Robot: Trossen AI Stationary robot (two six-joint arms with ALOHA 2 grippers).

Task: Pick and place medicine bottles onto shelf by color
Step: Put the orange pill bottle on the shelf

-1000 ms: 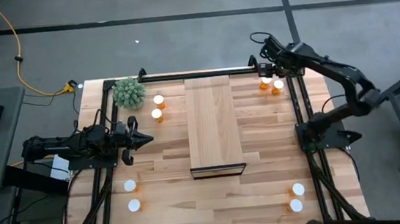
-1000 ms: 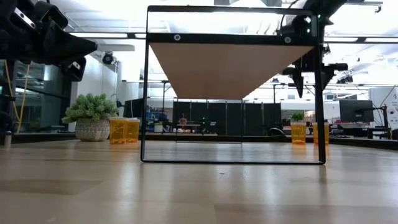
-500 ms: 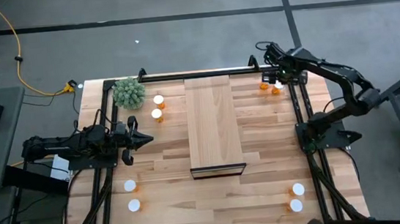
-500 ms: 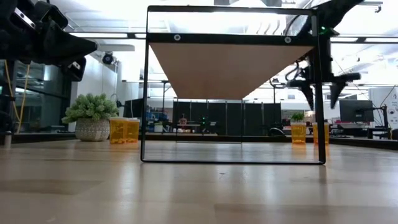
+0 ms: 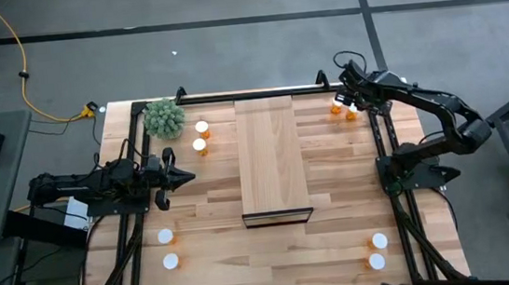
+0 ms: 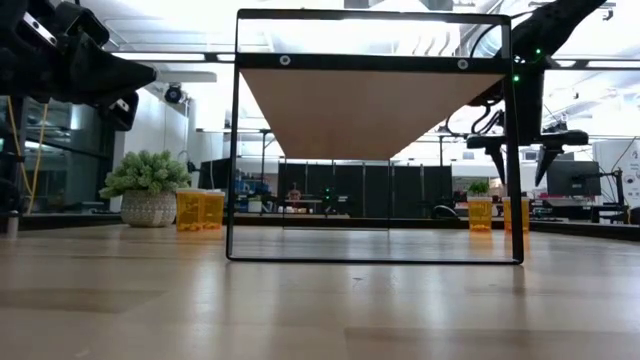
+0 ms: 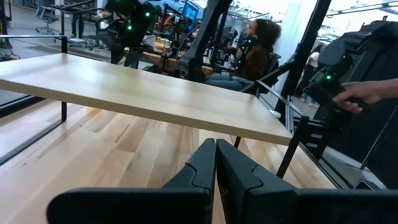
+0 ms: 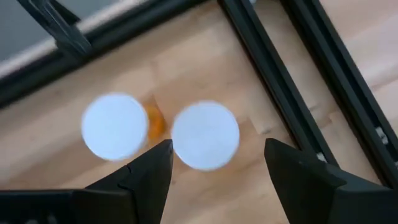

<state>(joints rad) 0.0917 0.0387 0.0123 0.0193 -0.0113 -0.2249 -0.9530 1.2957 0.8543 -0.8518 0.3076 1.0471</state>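
Seen from above, the right end effector [image 5: 354, 105] hangs over the pair of medicine bottles at the far right corner of the bench [image 5: 335, 200], having come down and turned since a second ago, when it sat higher above them. Its fingers [image 8: 149, 174] stand apart, spread wide over the white caps and touching neither. Its wrist camera looks straight down on them: one bottle's cap [image 8: 205, 135] lies between the fingers, the second cap [image 8: 115, 126] just beside it with a sliver of orange showing between the two. From bench level, the same end effector [image 6: 520, 160] hangs above the two orange bottles [image 6: 480, 214], lower and further right than half a second ago.

The left end effector [image 5: 183, 176] waits near the left edge of the bench, fingers [image 7: 214, 165] pressed together and empty, unmoved through all three moments.

The pale wood shelf [image 5: 272, 155] stands along the middle of the bench with nothing on its top. Two bottles [image 5: 201, 136] stand near the green plant [image 5: 164, 119] at the far left, two [image 5: 167, 248] at the near left and two [image 5: 377, 250] at the near right; none has shifted. A seated person [image 7: 255, 53] shows in the room beyond.
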